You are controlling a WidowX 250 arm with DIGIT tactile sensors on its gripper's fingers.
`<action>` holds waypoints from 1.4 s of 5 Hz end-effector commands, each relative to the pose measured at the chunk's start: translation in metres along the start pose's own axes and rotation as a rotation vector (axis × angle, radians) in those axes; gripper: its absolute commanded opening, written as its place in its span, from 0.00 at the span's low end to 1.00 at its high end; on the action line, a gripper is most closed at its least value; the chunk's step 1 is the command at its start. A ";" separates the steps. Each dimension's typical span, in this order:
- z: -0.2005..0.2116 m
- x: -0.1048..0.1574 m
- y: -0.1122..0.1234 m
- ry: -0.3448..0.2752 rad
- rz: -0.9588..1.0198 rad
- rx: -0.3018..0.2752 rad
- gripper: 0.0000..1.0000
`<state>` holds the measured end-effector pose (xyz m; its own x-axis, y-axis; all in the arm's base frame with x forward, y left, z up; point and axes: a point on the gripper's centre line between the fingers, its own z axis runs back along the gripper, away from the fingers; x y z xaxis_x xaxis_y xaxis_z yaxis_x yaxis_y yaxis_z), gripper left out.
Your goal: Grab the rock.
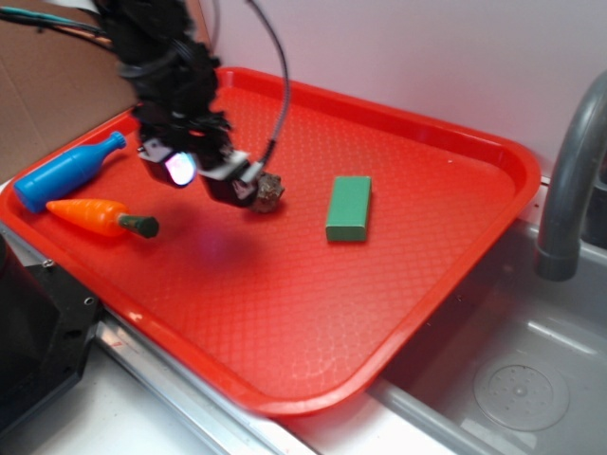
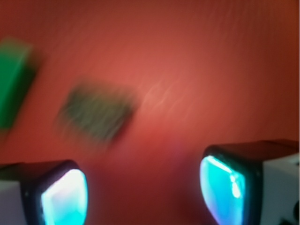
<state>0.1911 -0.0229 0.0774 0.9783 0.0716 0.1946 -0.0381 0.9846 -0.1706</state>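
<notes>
On the red patterned tray [image 1: 313, 313] beside a grey sink [image 1: 512, 379], the claw [image 2: 143, 185] hangs spread and empty near the rock [image 1: 268, 192], green block [image 1: 348, 209] close by.

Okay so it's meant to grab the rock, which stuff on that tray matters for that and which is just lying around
Part of the job:
the rock
the claw, open, rock not between its fingers in the wrist view

Just lying about:
green block
blue bottle
toy carrot
All sit on the red tray.
</notes>
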 end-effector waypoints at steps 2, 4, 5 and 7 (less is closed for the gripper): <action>0.020 0.008 -0.002 -0.001 -0.099 0.019 1.00; -0.042 0.044 -0.016 0.018 -0.273 0.044 1.00; -0.060 0.050 -0.015 0.052 -0.314 0.051 1.00; -0.068 0.044 -0.015 0.088 -0.308 0.016 1.00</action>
<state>0.2479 -0.0442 0.0181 0.9612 -0.2401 0.1357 0.2544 0.9619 -0.1003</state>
